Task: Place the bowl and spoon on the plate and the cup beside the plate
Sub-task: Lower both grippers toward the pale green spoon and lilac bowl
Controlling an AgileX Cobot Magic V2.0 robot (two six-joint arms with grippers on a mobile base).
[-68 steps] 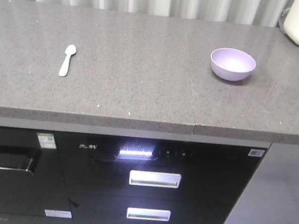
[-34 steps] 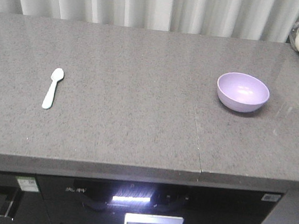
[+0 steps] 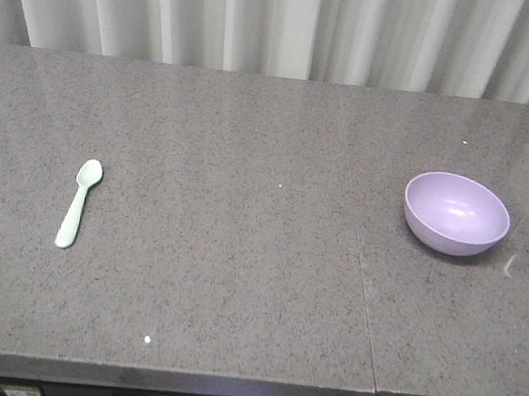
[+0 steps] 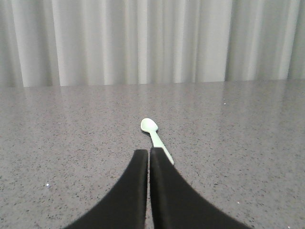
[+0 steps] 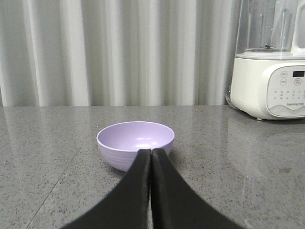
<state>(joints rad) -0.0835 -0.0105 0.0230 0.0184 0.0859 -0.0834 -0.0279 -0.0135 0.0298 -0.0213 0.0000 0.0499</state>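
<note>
Both grippers are closed on nothing, their black fingers pressed together tip to tip. In its own wrist view the left gripper (image 4: 149, 151) is low over the counter (image 3: 237, 280), with the spoon (image 3: 78, 203) just ahead and the end of its handle hidden behind one fingertip. The right gripper (image 5: 151, 151) points at the bowl (image 5: 136, 140), which stands upright and empty right in front of it.

The counter is grey speckled stone with a faint sheen, and a thin seam (image 3: 363, 265) runs from back to front. The spoon lies flat on the left slab, scoop end toward the back. The bowl sits on the right slab, near the seam and well apart from the spoon. A pale pleated curtain (image 3: 264, 18) hangs along the back edge. A white appliance (image 5: 269, 71) with a clear jug on top stands on the counter to the bowl's right.
</note>
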